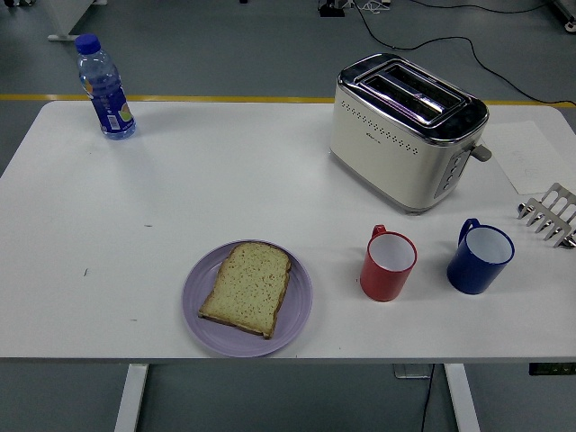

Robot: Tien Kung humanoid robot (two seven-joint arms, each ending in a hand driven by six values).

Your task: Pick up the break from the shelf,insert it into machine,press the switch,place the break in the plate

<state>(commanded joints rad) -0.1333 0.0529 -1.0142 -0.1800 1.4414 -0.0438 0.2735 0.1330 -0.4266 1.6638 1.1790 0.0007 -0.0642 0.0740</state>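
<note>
1. Nearest the table's point(108, 207) front edge sits a lilac plate point(200, 322), left of centre, with a slice of bread point(247, 288) lying flat on it. The slice covers most of the plate's middle, with its crust edge towards the lower right.
2. To the right of the plate stands a red mug point(388, 265), upright, white inside, its handle turned towards the far side.
3. Further right, apart from the red one, stands a blue mug point(479, 256), also upright and white inside, handle at its upper left.
4. At the right edge, just beyond the blue mug, a metal toast rack point(549, 214) is partly cut off by the frame. A sheet of paper point(531, 155) lies behind it.
5. Behind the two mugs stands the cream and chrome toaster point(405, 131), set at an angle, slots up, its lever point(481, 152) at the right end. Its slots look dark; whether anything is in them cannot be told.
6. In the far left corner stands a water bottle point(104, 88) with a blue cap, upright.
7. Neither robot hand shows, so the state of the fingers cannot be told.
</note>
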